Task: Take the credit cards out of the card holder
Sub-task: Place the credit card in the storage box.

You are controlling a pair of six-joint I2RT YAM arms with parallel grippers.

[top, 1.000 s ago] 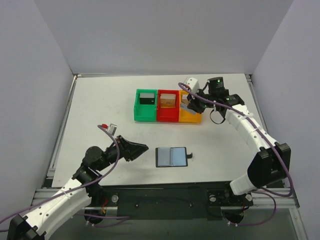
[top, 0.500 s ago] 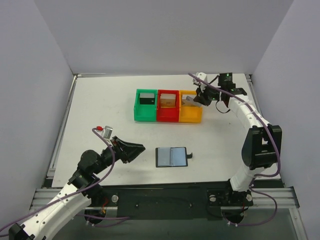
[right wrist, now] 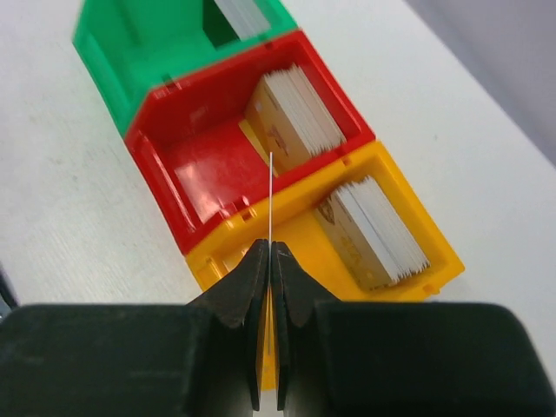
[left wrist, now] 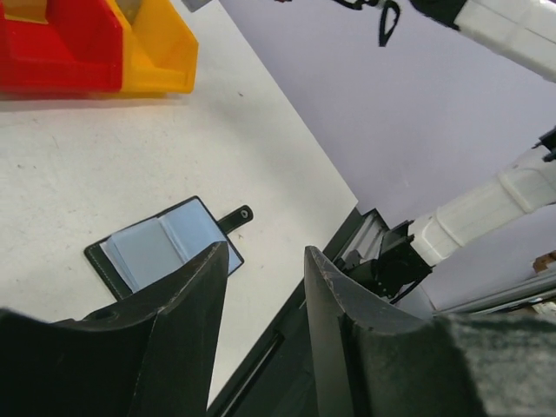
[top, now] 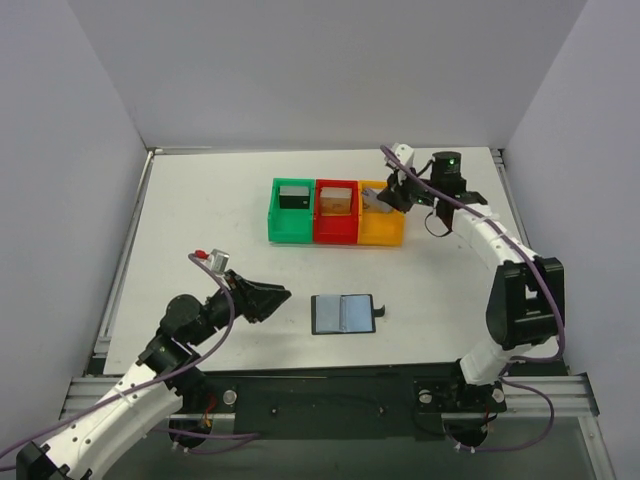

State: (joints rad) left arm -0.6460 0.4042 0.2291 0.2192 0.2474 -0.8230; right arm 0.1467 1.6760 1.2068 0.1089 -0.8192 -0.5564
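Two arms work over a white table (top: 200,200), and much of each arm is cut off in the wrist views; the left gripper (top: 283,294) hovers well above the table with its jaws apart and nothing between them, while the right gripper (top: 384,200) has its jaws pressed together on a single credit card (right wrist: 271,195), seen edge-on as a thin pale line, so its face cannot be read; three bins stand in a touching row beyond the right jaws: the orange bin (right wrist: 304,230) directly under the fingertips, the red bin (right wrist: 200,169) just past it, and the green bin (right wrist: 130,52) farthest, its far end cropped by the frame; the held card's upper edge reaches over the wall shared by the orange and red bins; the card holder (top: 343,313) lies flat and open on the table, just ahead of the left jaws and apart from them; in the left wrist view its near corner (left wrist: 165,248) is hidden behind one finger (left wrist: 187,321), and whether its pale inner pockets hold any cards cannot be told; upright card stacks lean in the orange bin (right wrist: 373,230) and the red bin (right wrist: 295,117); the holder's small strap (left wrist: 236,215) sticks out sideways.
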